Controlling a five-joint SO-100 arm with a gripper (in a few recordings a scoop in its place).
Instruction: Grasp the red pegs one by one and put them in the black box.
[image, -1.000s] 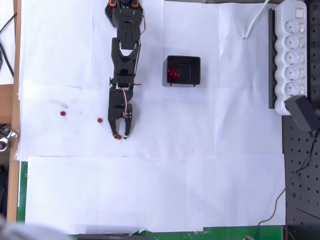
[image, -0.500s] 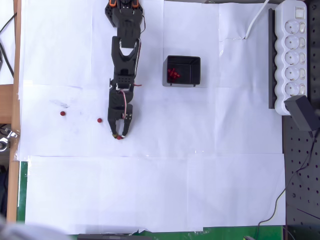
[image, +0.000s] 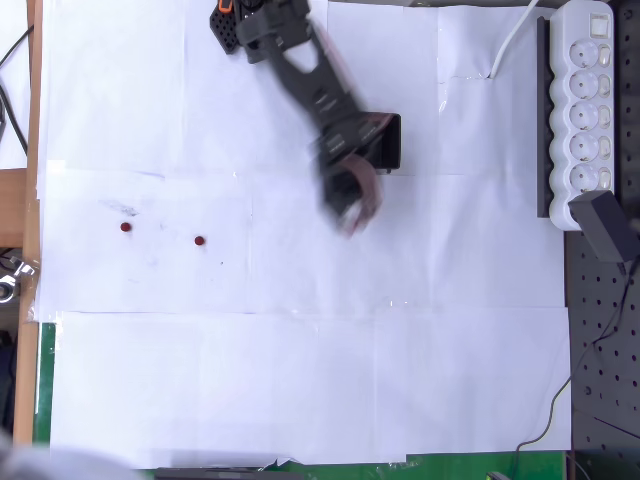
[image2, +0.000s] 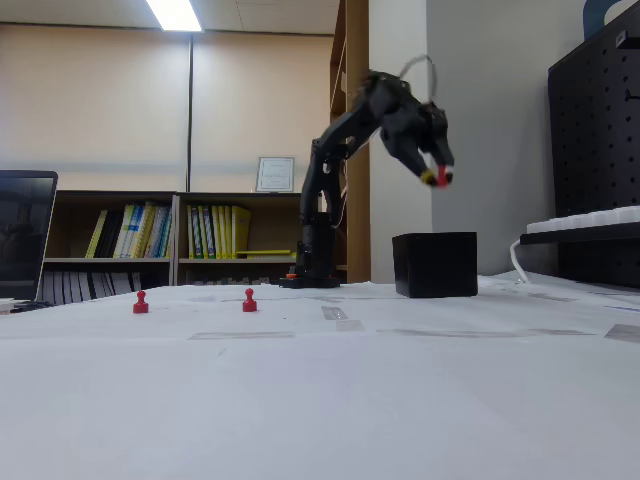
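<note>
Red peg (image2: 441, 176) that lay on the paper a moment ago is now pinched in the gripper (image2: 436, 177), lifted high beside the black box (image2: 434, 264). Arm has swung right, blurred overhead. Two pegs (image: 125, 227) (image: 200, 241) remain on the white paper (image: 300, 370).

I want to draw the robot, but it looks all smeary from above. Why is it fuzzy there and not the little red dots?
In the overhead view the arm and its gripper are smeared by motion blur, while the two red pegs on the white paper look sharp. In the fixed view the gripper is only slightly soft, a red peg at its tips, above the black box; a ceiling light glares at the top.
</note>
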